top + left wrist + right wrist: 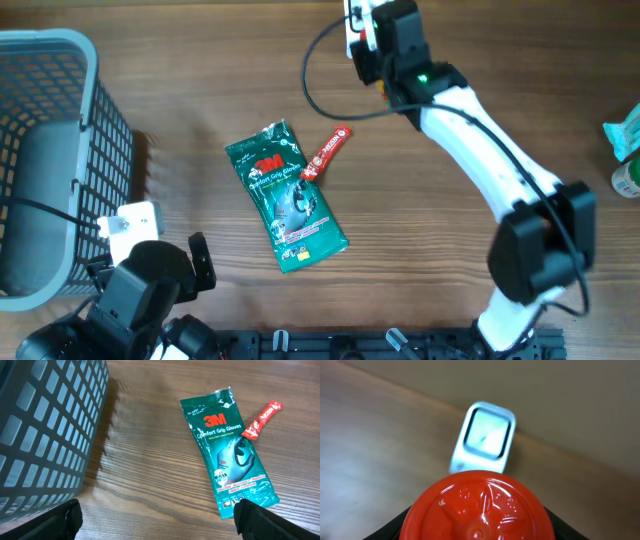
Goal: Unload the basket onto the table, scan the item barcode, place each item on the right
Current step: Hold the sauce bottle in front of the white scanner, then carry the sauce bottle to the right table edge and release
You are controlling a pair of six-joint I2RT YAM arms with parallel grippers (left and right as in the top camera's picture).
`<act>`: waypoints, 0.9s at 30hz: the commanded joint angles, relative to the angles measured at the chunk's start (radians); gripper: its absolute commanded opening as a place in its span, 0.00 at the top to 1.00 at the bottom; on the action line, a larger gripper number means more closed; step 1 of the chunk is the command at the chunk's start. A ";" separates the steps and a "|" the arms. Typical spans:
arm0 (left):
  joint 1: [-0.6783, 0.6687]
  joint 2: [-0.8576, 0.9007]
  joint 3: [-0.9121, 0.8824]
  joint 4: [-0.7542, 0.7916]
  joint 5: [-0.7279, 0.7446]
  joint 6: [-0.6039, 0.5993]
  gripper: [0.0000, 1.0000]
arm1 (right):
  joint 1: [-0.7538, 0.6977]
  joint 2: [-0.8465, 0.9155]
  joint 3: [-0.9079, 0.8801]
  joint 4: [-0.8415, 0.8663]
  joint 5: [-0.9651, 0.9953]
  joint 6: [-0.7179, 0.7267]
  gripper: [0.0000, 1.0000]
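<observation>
Right gripper (477, 529) jaws clamp a red-capped item (477, 502), held at the far edge of the counter (200, 80) facing the white scanner (485, 437), likely to bring its barcode to the window; barcode itself not visible. Left gripper (159, 524) jaws wide open, empty, raised beside the grey basket (45, 435), clear of the work. Green glove packet (230, 450) and red sachet (261, 420) lie flat mid-counter, touching, probably next up.
</observation>
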 commanded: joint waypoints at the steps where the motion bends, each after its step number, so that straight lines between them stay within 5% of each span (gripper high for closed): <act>1: 0.005 -0.003 0.012 0.002 0.002 -0.017 0.00 | 0.000 0.146 0.218 0.036 0.156 -0.194 0.53; 9: 0.005 -0.003 0.012 0.002 0.002 -0.017 0.00 | -0.018 0.444 0.470 0.310 0.270 -0.392 0.56; 16: 0.005 -0.003 0.012 0.002 0.002 -0.017 0.00 | -0.019 0.459 0.471 0.346 0.289 -0.397 0.54; 21: 0.005 -0.003 0.012 0.002 0.002 -0.017 0.00 | -0.082 0.407 0.471 0.214 0.338 -0.414 0.53; 27: 0.005 -0.003 0.012 0.002 0.002 -0.017 0.00 | -0.470 0.376 0.469 -0.026 0.452 -0.307 0.51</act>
